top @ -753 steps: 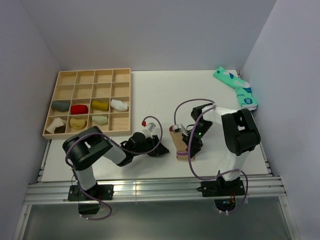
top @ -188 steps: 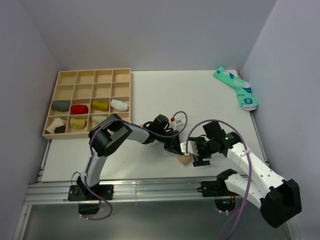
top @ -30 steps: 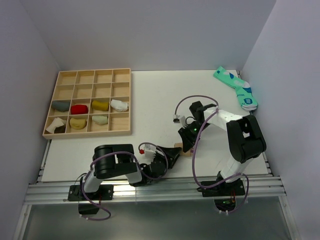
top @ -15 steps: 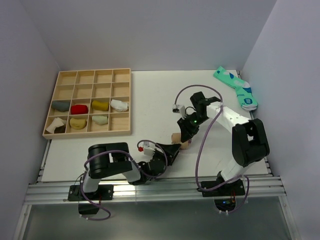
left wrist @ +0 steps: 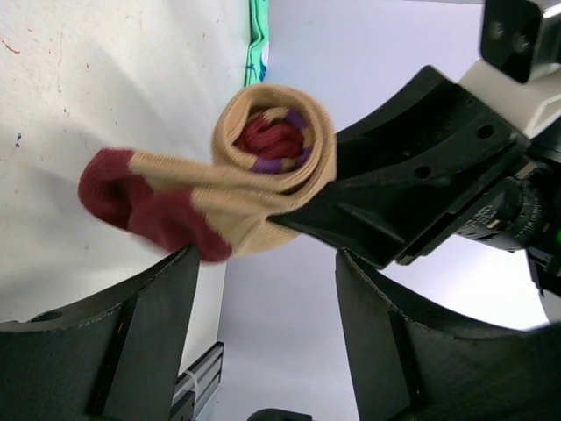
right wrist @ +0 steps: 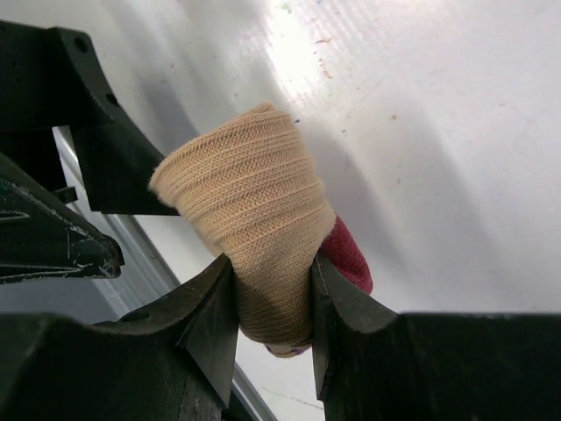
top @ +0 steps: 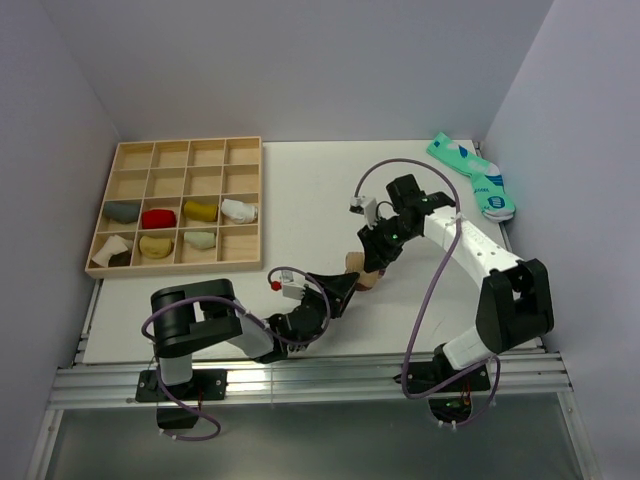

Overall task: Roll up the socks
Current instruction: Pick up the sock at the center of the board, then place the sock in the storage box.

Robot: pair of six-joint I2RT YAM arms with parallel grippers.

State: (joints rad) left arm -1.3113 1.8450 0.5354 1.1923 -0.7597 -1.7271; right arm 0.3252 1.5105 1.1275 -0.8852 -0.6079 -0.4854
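A tan sock with a maroon toe is rolled into a tight bundle. My right gripper is shut on it near the table's middle front. In the right wrist view the roll sits squeezed between both fingers, at the gripper. In the left wrist view the roll's spiral end faces me, with the maroon toe hanging left. My left gripper is open just beside it, also seen from above. No loose pale olive-green sock shows; a pale green roll lies in the tray.
A wooden grid tray at the left back holds several rolled socks. A teal patterned sock pair lies at the back right corner. Grey walls close in on three sides. The metal rail runs along the front edge.
My right gripper has carried the rolled sock a little back and left, off the table. My left gripper has risen and followed it, opening beside it.
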